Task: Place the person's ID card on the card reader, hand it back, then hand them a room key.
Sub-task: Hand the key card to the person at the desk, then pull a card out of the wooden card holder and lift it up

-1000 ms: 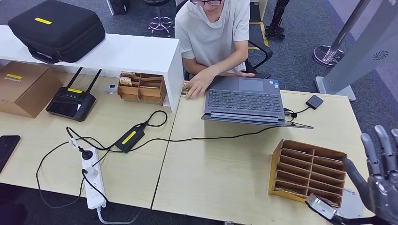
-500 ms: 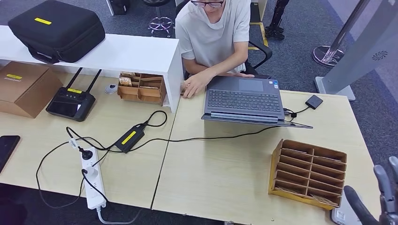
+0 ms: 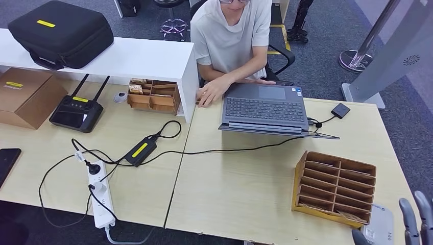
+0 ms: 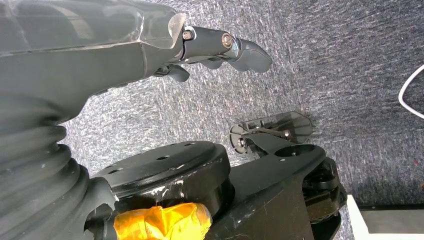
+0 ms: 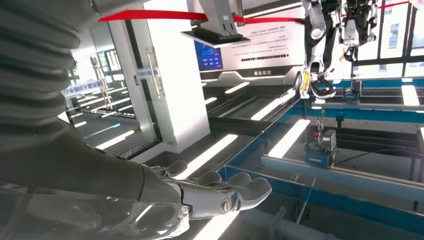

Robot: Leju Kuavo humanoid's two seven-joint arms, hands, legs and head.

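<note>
The right hand (image 3: 416,222) had sunk to the lower right corner, fingers spread and holding nothing, uncovering the grey flat card reader (image 3: 379,229) beside the brown slotted cardboard rack (image 3: 334,186). The left hand (image 4: 210,50) hung empty, fingers loosely extended. No ID card was visible, so the sequence seemed unstarted.

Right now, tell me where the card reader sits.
In the head view the card reader lies at the desk's near right corner, just beside the wooden slotted organizer, with the right hand close by at its right.
</note>
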